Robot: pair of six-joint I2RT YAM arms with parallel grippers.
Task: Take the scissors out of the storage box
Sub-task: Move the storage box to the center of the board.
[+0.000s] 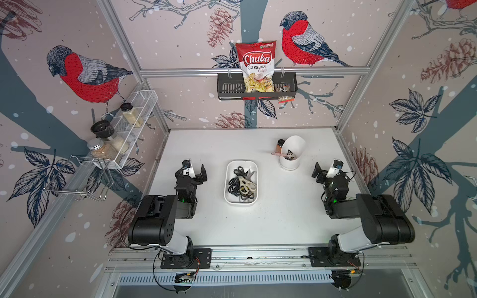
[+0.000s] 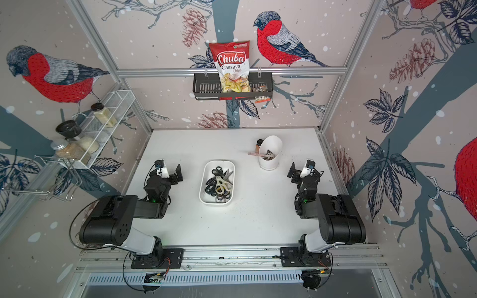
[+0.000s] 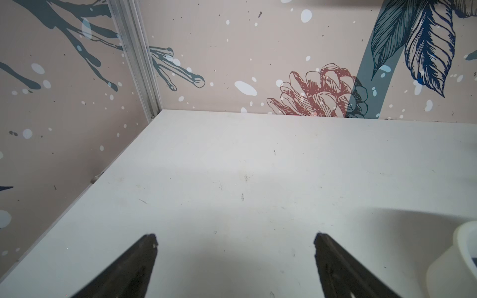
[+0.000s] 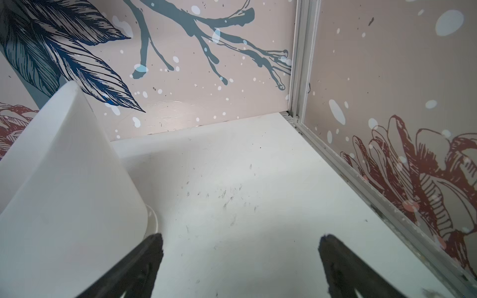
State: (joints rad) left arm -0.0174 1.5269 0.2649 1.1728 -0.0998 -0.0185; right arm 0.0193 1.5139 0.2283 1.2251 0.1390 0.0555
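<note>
The storage box (image 1: 241, 163) (image 2: 218, 162), a shallow white tray, lies mid-table in both top views. Inside it sits a tangled heap of several scissors (image 1: 242, 184) (image 2: 219, 184) with black and cream handles. My left gripper (image 1: 196, 172) (image 2: 169, 172) hovers open just left of the box, apart from it. In the left wrist view the gripper (image 3: 235, 237) has only bare table between its fingers, and a corner of the box (image 3: 462, 242) shows at the edge. My right gripper (image 1: 325, 171) (image 2: 300, 171) (image 4: 241, 238) is open and empty, well right of the box.
A tall white cup (image 1: 291, 152) (image 4: 64, 193) with utensils stands behind the box to the right, close to my right gripper. A small spice bottle (image 1: 280, 144) is beside it. A chips bag (image 1: 256, 65) hangs in a black basket on the back wall. A wire rack with jars (image 1: 124, 129) is on the left wall.
</note>
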